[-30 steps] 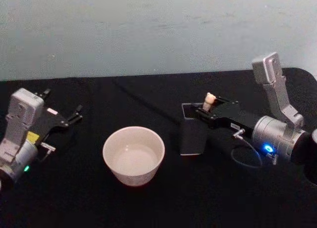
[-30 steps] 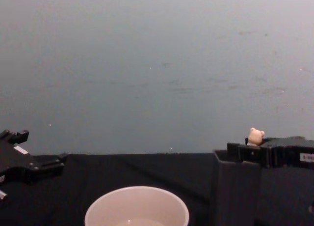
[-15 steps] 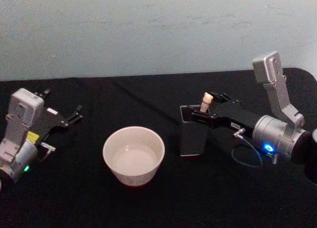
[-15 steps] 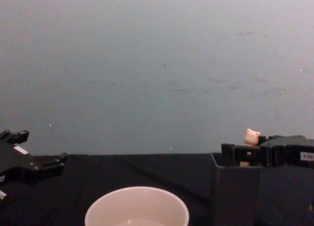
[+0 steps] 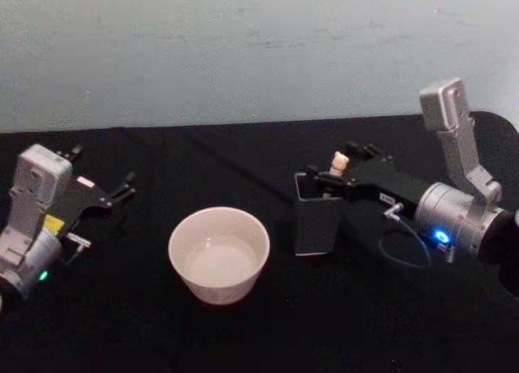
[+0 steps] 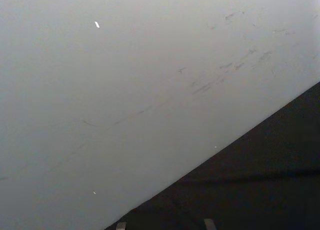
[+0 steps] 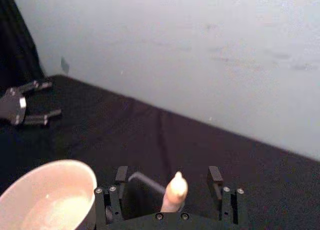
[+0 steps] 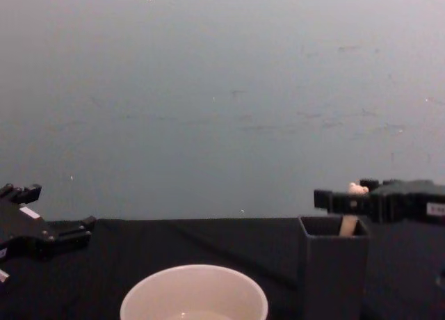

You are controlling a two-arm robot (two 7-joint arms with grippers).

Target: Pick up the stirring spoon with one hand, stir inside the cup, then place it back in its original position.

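Head view: the right gripper (image 5: 339, 164), right of centre, is lifting away from the dark grey holder (image 5: 315, 220), its fingers spread wide either side of the stirring spoon (image 5: 340, 161)'s bear head, not clamping it. The cream cup (image 5: 219, 254) is sitting lower centre; the left gripper (image 5: 128, 183) is parked open at far left. Right wrist view: handle standing free between parted fingers. Chest view: gripper riding higher than a second ago, spoon leaning in the holder, so the grasp probably hasn't landed.

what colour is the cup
Cream, the cup; clearest in the head view.
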